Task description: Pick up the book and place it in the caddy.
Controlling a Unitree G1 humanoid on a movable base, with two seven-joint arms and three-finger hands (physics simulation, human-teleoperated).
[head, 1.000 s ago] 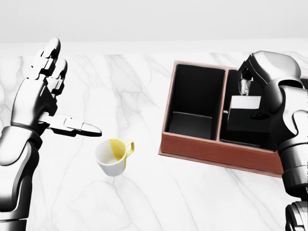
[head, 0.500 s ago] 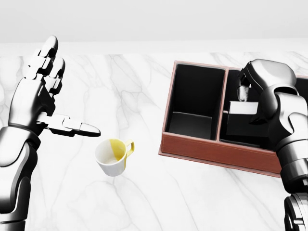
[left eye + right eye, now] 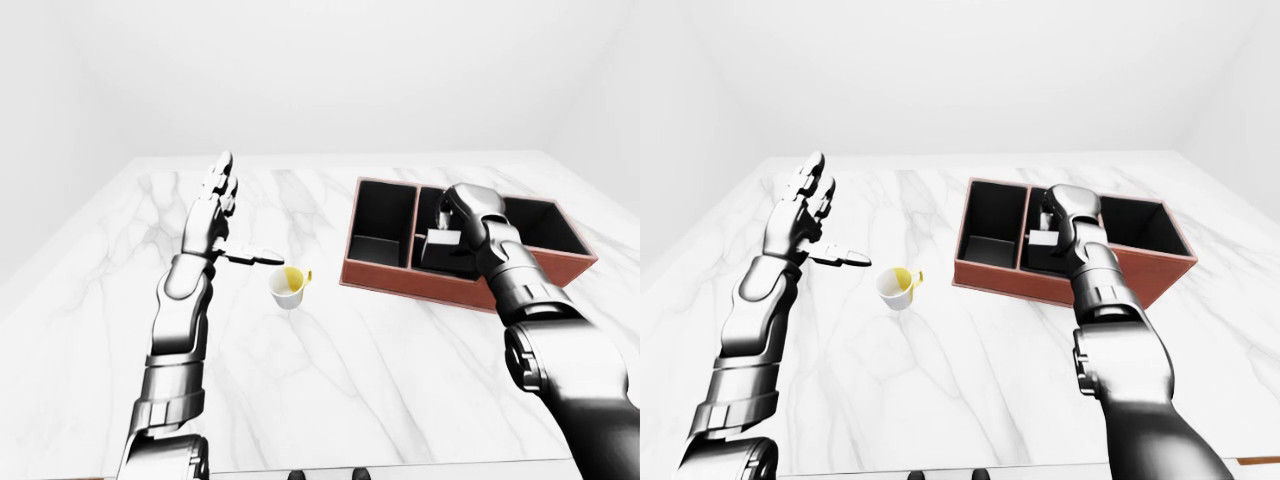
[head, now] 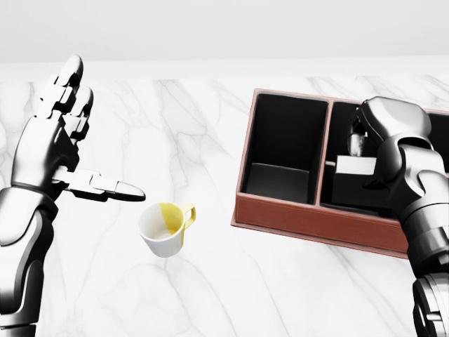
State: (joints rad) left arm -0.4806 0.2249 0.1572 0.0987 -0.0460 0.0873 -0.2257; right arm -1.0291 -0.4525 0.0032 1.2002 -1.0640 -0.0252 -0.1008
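Progress: I judge the job nearly finished. The book [image 4: 354,166] sits inside the caddy [image 4: 309,219], in its middle compartment, down among the dark walls; what I have left is to let go and lift my arm clear.

Right hand [image 4: 375,137]: over the middle compartment, at 3 o'clock in the head view, knuckles toward the camera. The fingers are hidden behind the palm, so I cannot tell whether they clasp the book or stand loose beside it.

Left hand [image 4: 66,137]: raised at 9 o'clock in the head view, fingers spread wide and holding nothing, thumb pointing toward the cup.

Caddy: reddish-brown box with black interior, three compartments in a row as the left-eye view shows. Compartment nearest the cup: nothing visible in it. Middle: the book, pale face uppermost, partly covered by my hand. Far compartment [image 3: 540,225]: looks bare, though my arm hides some of it.

Cup [image 4: 163,228]: white, yellow inside, upright on the marble table [image 4: 210,126], at 7 o'clock, well apart from the caddy. Nothing seen in it.
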